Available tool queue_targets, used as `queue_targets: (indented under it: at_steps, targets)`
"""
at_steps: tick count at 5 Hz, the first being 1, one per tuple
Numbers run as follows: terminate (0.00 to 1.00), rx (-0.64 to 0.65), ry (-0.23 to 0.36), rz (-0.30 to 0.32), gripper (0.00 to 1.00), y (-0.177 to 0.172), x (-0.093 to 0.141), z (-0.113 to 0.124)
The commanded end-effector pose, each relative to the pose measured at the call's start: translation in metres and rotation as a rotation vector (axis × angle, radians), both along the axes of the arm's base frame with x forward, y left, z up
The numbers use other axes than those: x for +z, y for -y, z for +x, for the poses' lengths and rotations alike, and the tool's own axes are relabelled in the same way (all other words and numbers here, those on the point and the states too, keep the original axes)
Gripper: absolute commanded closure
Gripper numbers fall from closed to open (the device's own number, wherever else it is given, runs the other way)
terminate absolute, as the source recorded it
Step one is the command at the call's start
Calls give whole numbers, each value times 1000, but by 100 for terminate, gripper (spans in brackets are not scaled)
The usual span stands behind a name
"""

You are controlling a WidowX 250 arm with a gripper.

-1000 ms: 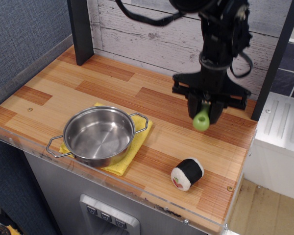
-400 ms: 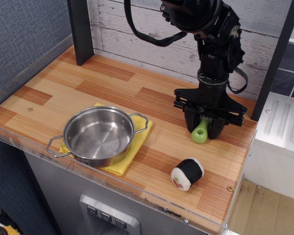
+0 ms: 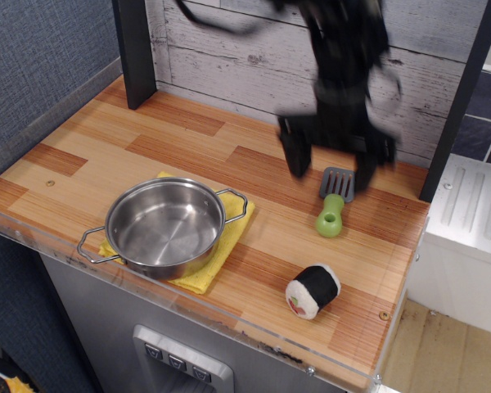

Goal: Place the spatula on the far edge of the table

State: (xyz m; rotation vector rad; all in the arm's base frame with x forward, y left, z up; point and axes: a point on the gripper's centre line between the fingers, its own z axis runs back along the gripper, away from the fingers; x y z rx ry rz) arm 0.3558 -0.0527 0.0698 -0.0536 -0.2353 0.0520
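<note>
Front edge: clear acrylic rim runs along the near side of the table; grey cabinet base below it, with one small button panel.
Surface: wood planks, light and reddish-brown stripes.
Near items: one sushi roll toy, lying towards the front right, apart from everything else.
Left-centre items: one steel pan with two wire handles, sitting on one yellow cloth; pan empty.
Task object: one spatula, flat on the table right of centre, towards the far side; lime-green handle points at the camera, dark slotted blade points at the back wall. Nothing touches it.
End effector: one gripper, motion-blurred, above the spatula blade; fingers spread wide apart, one to each side, holding nothing.
Far side: whitewashed plank wall; one dark post at back left, another at right.
Room: blue-grey textured wall at left; white unit at right.
Change since 0.4 s ago: gripper then sat low, clamped on the spatula with only the handle showing; now it is raised and opened, the spatula lies free, blade exposed. Pan, cloth and sushi roll unchanged.
</note>
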Motion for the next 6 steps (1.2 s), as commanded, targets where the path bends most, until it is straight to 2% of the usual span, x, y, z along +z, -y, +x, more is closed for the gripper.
queue_targets:
  at_steps: [1,2,3,4,5,6]
  targets:
    - [0,87,83,-22,0,-78,61,-22]
    - [0,50,42,10,0,-102,54,-30]
    - [0,10,29,5,0,-111,51,-34]
    - [0,-4,29,33,0,-112,54,-34]
    - [0,-156,-43,27,0,-119,58,-32]
    - [100,-156,-43,27,0,-119,58,-32]
